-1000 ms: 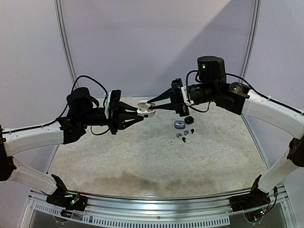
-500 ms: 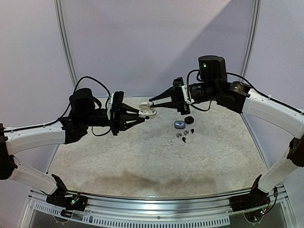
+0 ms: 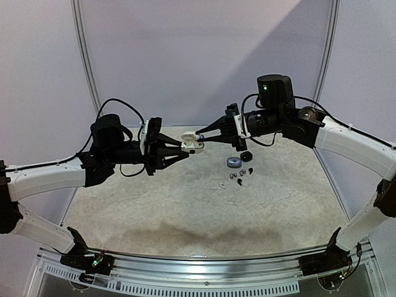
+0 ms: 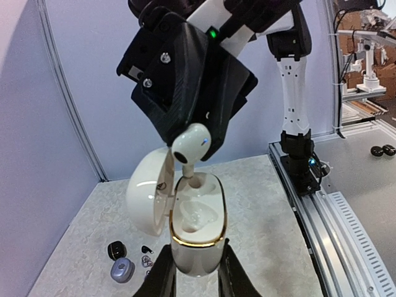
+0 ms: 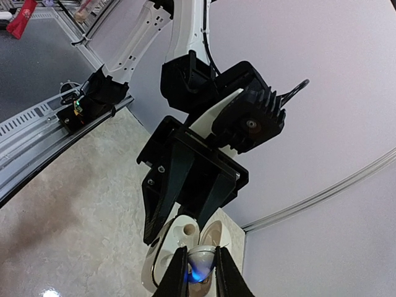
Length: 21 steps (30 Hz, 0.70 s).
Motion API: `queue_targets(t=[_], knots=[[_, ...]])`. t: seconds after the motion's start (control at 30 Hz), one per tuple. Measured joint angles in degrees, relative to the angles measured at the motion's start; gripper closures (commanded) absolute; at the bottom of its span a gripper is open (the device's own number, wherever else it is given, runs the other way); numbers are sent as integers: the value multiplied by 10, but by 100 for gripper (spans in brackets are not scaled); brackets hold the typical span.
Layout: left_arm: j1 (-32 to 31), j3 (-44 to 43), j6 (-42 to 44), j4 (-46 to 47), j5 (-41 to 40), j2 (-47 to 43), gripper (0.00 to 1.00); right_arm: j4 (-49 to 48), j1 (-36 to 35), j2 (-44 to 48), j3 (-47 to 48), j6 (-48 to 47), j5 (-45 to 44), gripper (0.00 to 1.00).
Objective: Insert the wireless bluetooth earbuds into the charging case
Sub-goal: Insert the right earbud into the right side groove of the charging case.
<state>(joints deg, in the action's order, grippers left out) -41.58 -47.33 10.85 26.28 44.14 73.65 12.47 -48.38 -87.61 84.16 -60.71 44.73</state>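
Left hand (image 3: pixel 179 147): closed on the lower body of the white charging case (image 4: pixel 197 226), which is held upright, off the tabletop (image 3: pixel 185 210), centre of the overhead view.
Reason for hold: the open top is presented toward the opposite arm, so the sockets can be reached from above.
Lid (image 4: pixel 148 190): swung open to the left in the left wrist view, clear of the sockets.
Right hand (image 5: pixel 199 272): closed on one white earbud (image 4: pixel 190 142), pinched by its rounded head.
Earbud position: directly over the far socket, white stem pointed down at its mouth; not judged seated; contact cannot be told.
Near socket: appears empty.
Step in hand (judged): lowering the earbud into the socket.
Loose earbuds (image 3: pixel 238 176): lying on the tabletop right of centre, well apart from the held case.
Other cases: a bluish round case (image 3: pixel 233 163) and a black case (image 3: pixel 246 155) beside them.
Writing: a small dark mark inside the lid, too small to be read; no brand legible.
Lights: blue glow on the held earbud in the right wrist view.
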Motion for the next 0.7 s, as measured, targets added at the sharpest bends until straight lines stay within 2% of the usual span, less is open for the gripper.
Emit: queue_targets(t=[0.7], knots=[[0, 0, -9, 9, -3, 10, 100, -4, 9, 0, -13, 0, 15, 100]])
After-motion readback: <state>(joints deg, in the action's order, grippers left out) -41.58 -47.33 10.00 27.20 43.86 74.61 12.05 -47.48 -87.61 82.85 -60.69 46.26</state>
